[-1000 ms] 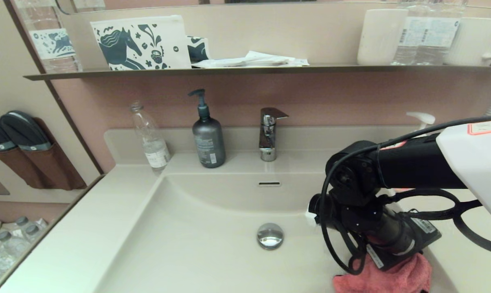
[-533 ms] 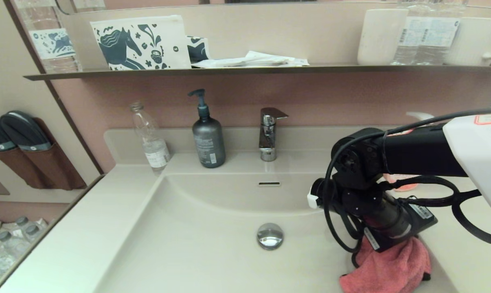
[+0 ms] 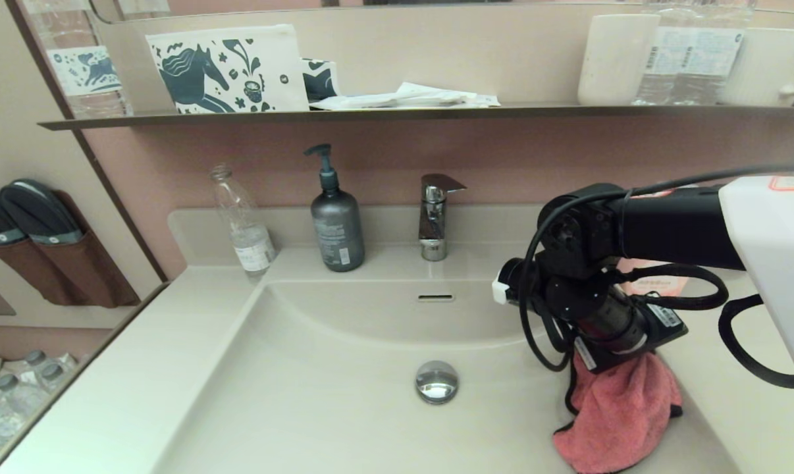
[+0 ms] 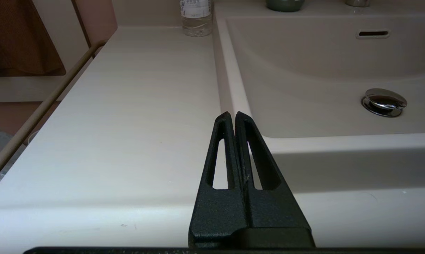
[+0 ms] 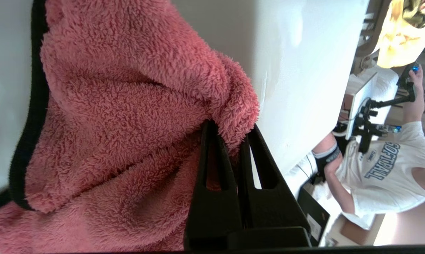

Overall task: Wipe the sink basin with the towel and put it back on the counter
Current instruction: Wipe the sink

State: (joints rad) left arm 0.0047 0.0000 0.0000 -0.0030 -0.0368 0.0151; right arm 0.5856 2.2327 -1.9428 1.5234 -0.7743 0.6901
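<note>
The cream-white sink basin (image 3: pixel 344 395) has a chrome drain plug (image 3: pixel 436 381) and a slot overflow (image 3: pixel 436 297). The coral-pink towel (image 3: pixel 617 418) hangs along the basin's right wall, below my right arm's wrist (image 3: pixel 601 309). In the right wrist view my right gripper (image 5: pixel 230 128) is shut on a fold of the towel (image 5: pixel 128 106), whose black trim shows at one side. My left gripper (image 4: pixel 232 114) is shut and empty. It is parked low over the counter (image 4: pixel 128 106), by the basin's (image 4: pixel 321 70) left front corner.
A clear plastic bottle (image 3: pixel 244 227), a dark pump bottle (image 3: pixel 336 224) and the faucet (image 3: pixel 434 217) stand along the back rim. A pink soap bottle (image 3: pixel 654 283) is partly hidden behind my right arm. The dark wall shelf (image 3: pixel 370 115) above carries a pouch and cups.
My right arm has risen and drawn toward the back of the basin. The towel came up with it and now hangs longer instead of lying bunched low at the right front.
</note>
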